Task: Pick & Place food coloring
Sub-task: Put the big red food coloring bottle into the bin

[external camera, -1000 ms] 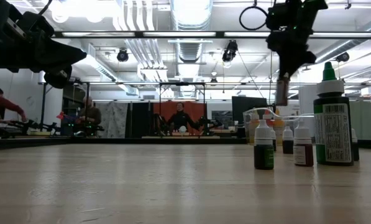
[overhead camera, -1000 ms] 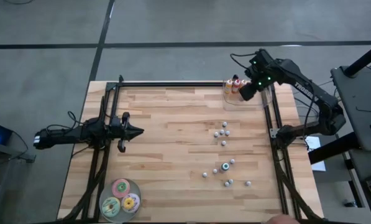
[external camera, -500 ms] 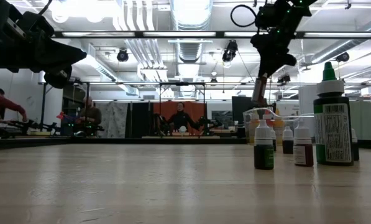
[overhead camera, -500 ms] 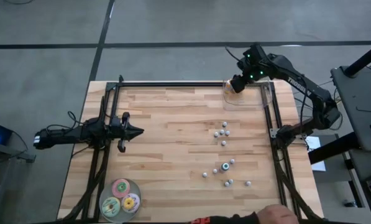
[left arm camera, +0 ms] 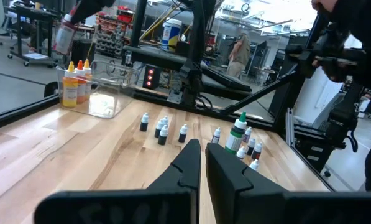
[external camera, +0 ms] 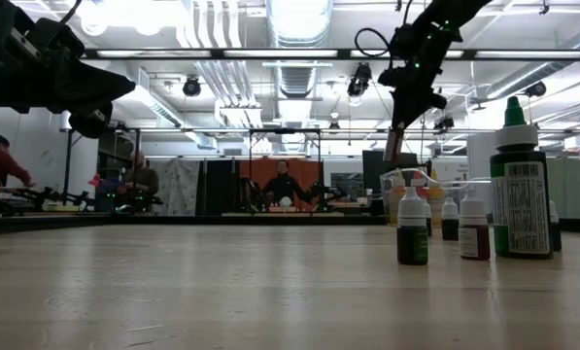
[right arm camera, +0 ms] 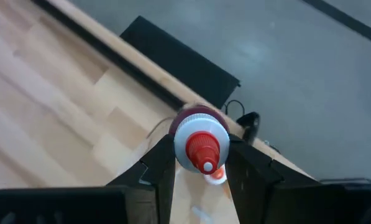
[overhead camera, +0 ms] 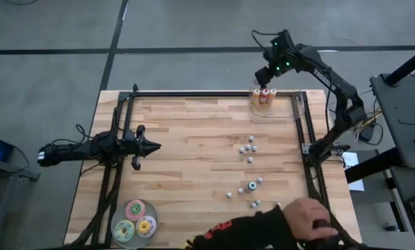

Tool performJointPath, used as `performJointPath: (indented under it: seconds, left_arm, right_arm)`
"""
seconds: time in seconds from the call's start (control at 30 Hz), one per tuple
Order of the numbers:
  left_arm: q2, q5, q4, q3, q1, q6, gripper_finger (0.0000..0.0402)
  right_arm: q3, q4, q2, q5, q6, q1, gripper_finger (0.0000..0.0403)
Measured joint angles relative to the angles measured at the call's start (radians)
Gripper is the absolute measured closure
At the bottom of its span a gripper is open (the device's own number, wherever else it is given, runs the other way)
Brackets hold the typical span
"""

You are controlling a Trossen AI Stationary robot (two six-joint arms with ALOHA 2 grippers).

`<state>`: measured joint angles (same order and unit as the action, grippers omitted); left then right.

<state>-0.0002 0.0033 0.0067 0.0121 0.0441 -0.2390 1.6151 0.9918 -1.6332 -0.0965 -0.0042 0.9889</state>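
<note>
Right end effector (right arm camera: 201,163) clamped on a tiny food coloring bottle (right arm camera: 201,144): dark red body, pale collar, red tip. Left end effector (left arm camera: 201,163) narrow, empty.

Around your worktop (overhead camera: 186,153) lies a grey floor (overhead camera: 193,28) crossed by dark lines. Beyond the worktop you look into a long workshop: ceiling lights (external camera: 299,15) glare above white ducts (external camera: 212,78), and people (external camera: 283,185) sit at benches before a red wall panel (external camera: 270,170).
</note>
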Motion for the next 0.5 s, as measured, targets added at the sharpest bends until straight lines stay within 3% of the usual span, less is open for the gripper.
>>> performJointPath:
  seconds: [0.27, 0.5]
  left_arm:
    - [0.000, 0.000, 0.000, 0.000, 0.000, 0.000, 0.0402]
    - [0.000, 0.000, 0.000, 0.000, 0.000, 0.000, 0.0402]
  right_arm:
    - [0.104, 0.118, -0.052, 0.158, 0.070, 0.041, 0.0293]
    - [0.105, 0.179, -0.048, 0.179, 0.159, 0.084, 0.0294]
